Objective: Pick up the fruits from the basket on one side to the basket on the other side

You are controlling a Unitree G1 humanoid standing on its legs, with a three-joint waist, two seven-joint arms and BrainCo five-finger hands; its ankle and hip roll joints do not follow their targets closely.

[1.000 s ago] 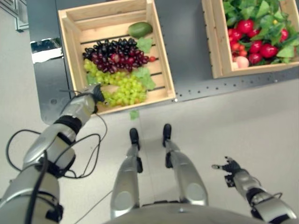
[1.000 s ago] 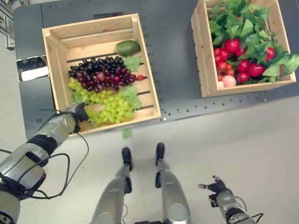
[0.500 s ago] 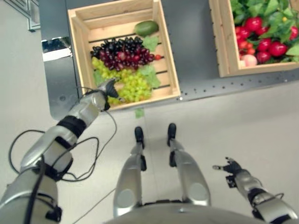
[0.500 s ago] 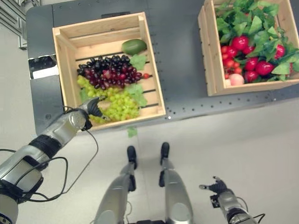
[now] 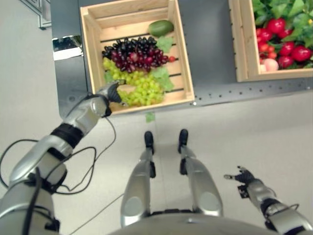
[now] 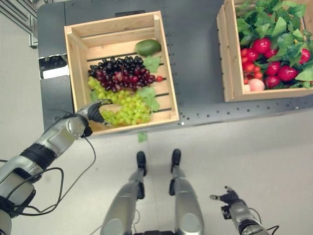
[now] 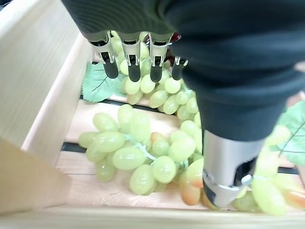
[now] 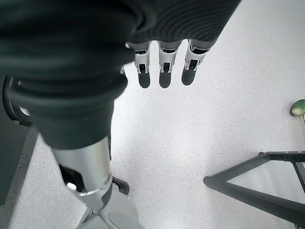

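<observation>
Two crates are sitting on the table (image 6: 195,58): left crate (image 6: 164,63) and right crate (image 6: 230,58), well apart. Left crate is holding an avocado (image 6: 147,47) at the back, a grape bunch (image 6: 120,73) mid, another grape bunch (image 6: 124,108) in front. Left hand (image 6: 93,112) is hovering over the front-left corner.

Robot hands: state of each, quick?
Left robot hand: open, above the green grapes, holding nothing.
Right robot hand: open, empty, low over the floor.

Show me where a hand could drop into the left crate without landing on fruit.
Bare slats in the left crate lie along its far wall behind the avocado. The middle is crowded: dark grapes, then green grapes to the near wall, where the left hand hovers open. The right crate is packed.
</observation>
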